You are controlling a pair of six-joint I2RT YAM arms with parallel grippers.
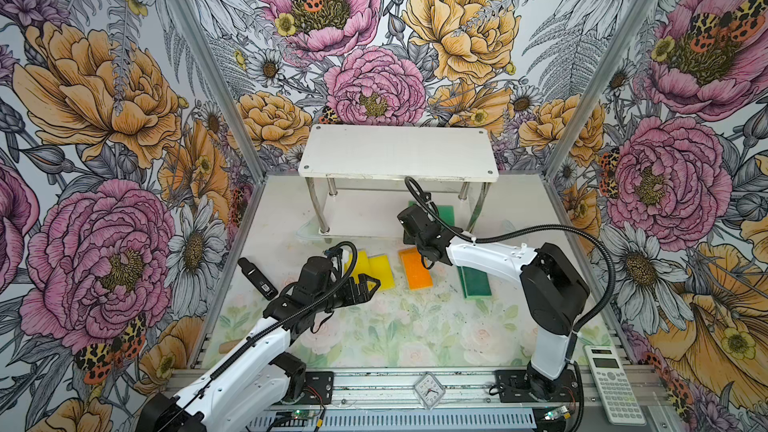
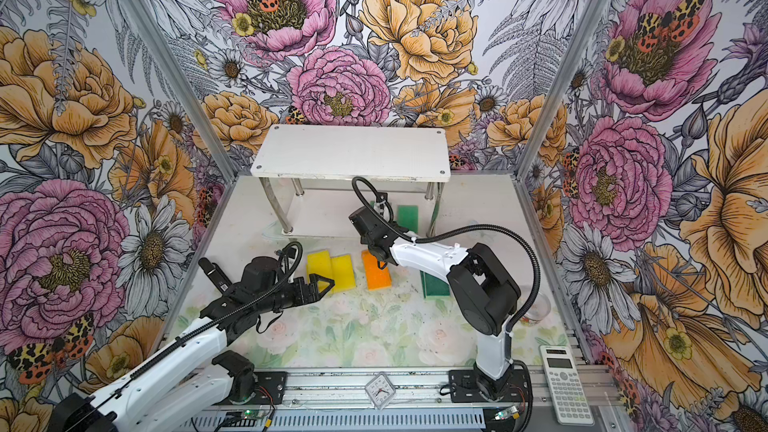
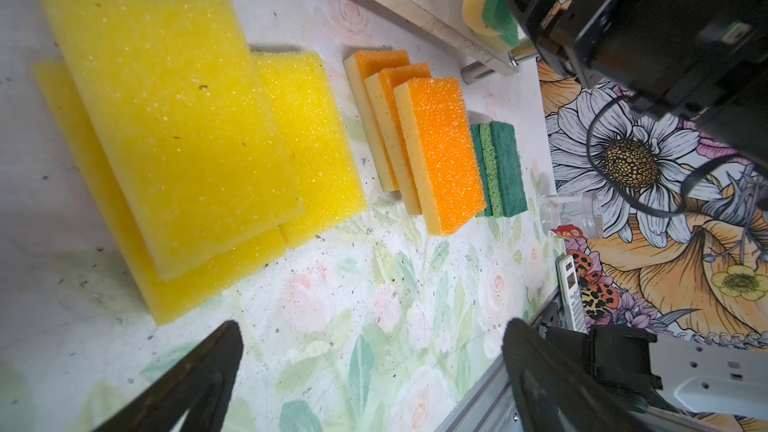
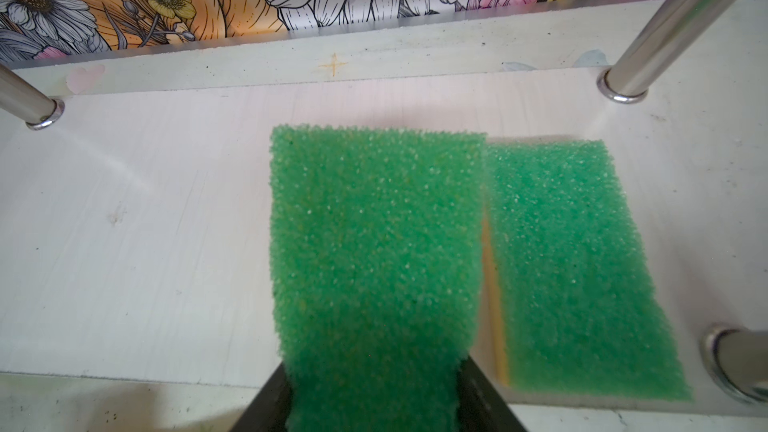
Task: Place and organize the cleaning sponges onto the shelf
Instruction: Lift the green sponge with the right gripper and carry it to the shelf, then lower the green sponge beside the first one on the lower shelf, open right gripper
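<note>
My right gripper [image 4: 374, 401] is opening on a green sponge [image 4: 374, 243], releasing it over the shelf's lower board [image 4: 145, 222]. A second green sponge [image 4: 573, 263] lies flat on that board, right beside the held one. In both top views the shelf [image 1: 395, 151] stands at the back, and the right wrist hides most of the held sponge [image 1: 413, 203]. Yellow sponges [image 1: 374, 270], orange sponges [image 1: 415, 270] and dark green sponges [image 1: 473, 282] lie on the table in front of the shelf. My left gripper [image 1: 372, 284] is open and empty, just short of the yellow sponges [image 3: 166, 118].
A black handheld device [image 1: 257, 278] lies at the table's left edge. A clear cup [image 2: 536, 309] stands at the right, behind the right arm. A calculator [image 1: 613, 380] and a small clock [image 1: 429, 390] sit on the front rail. Chrome shelf legs [image 4: 665, 27] flank the held sponge.
</note>
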